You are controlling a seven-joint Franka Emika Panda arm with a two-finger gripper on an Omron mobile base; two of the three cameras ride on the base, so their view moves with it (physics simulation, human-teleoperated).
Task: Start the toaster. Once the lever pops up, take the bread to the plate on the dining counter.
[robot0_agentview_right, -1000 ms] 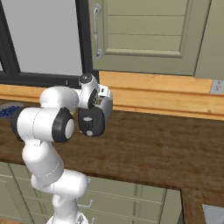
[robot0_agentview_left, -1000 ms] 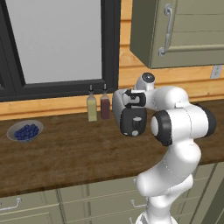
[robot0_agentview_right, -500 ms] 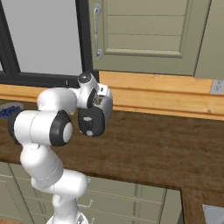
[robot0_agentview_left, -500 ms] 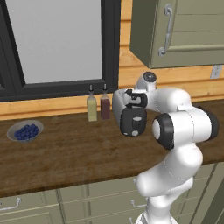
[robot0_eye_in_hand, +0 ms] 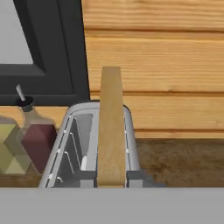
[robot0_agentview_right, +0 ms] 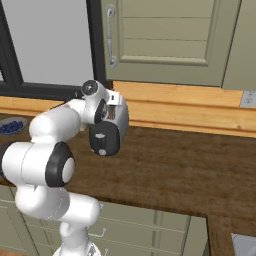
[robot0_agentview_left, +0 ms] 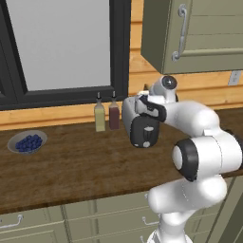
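Hand View: Bread Standing Tall in the Toaster

Hand view looks down along the claw at the toaster (robot0_eye_in_hand: 94, 144), whose silver slots lie open below. The bread (robot0_eye_in_hand: 110, 127) stands edge-on in the right-hand slot, rising well above the rim. Two bottles (robot0_eye_in_hand: 26, 140) stand just beside the toaster, against the window frame.

Left base view shows the arm bent over the toaster (robot0_agentview_left: 142, 128) on the brown worktop (robot0_agentview_left: 71, 166), with the claw (robot0_agentview_left: 144, 100) right above the slots. A bowl of blueberries (robot0_agentview_left: 27, 142) sits well apart to the left.

Right base view shows the toaster's (robot0_agentview_right: 106, 135) black end panel and the wrist directly over it; the fingers are mostly hidden, but they appear pressed together, probably pinching the slice's top edge.

Judged from this, the step in hand is lifting the bread out. It would go best with a straight upward pull, keeping the slice parallel to the slot walls until it is free, before swinging toward the plate.
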